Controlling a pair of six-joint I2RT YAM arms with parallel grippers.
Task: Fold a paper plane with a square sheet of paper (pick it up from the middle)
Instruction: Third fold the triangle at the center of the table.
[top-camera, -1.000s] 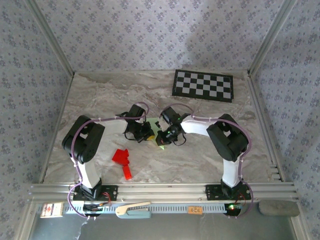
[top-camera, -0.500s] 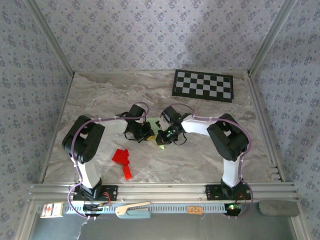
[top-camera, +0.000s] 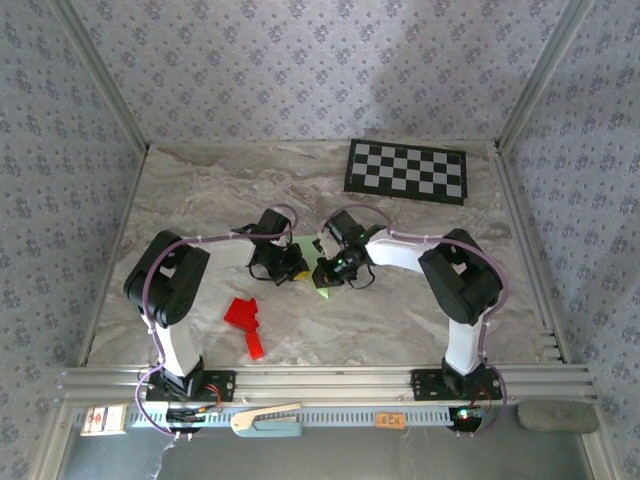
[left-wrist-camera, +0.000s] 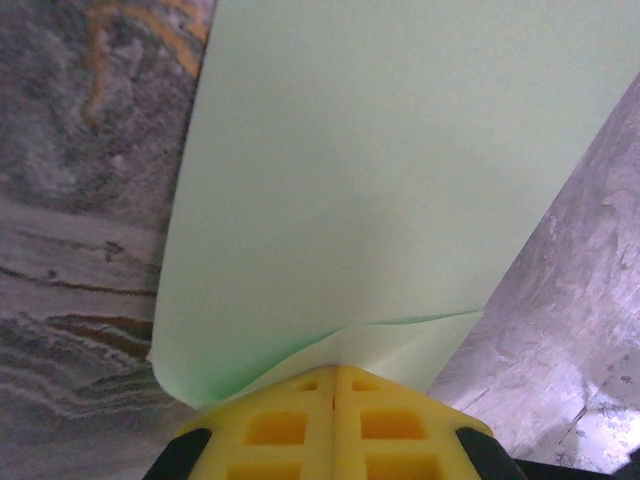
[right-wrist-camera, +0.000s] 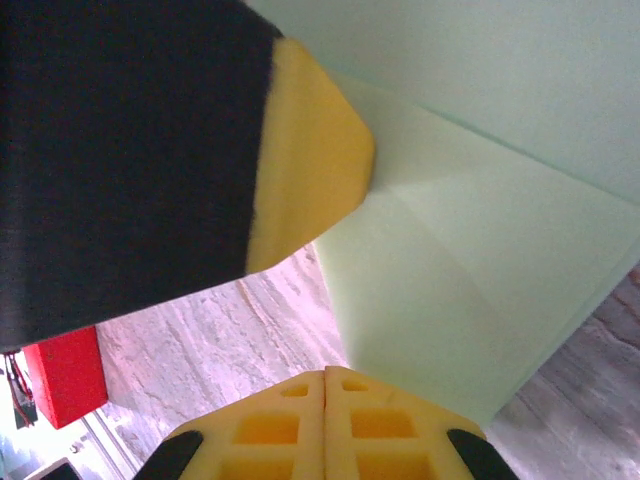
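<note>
The square sheet of paper (top-camera: 323, 291) is pale green and lies folded over at the table's middle, mostly hidden under both grippers in the top view. In the left wrist view the paper (left-wrist-camera: 380, 170) spreads away from my left gripper (left-wrist-camera: 335, 368), whose yellow fingers are shut on a creased corner. In the right wrist view the paper (right-wrist-camera: 480, 270) shows diagonal creases. My right gripper (right-wrist-camera: 325, 374) is shut, its tips at the paper's near edge; a grip on it is not clear. The left gripper's yellow finger (right-wrist-camera: 310, 150) presses the paper just beyond.
A bright red solid shape (top-camera: 245, 318) lies near the left arm's base, also seen as a red corner (right-wrist-camera: 65, 378). A black-and-white checkerboard (top-camera: 407, 170) lies at the far right of the marble table (top-camera: 200, 190). Metal rails run along the near edge.
The right wrist has barely moved, its gripper still close to the left gripper. The left arm has stayed put.
</note>
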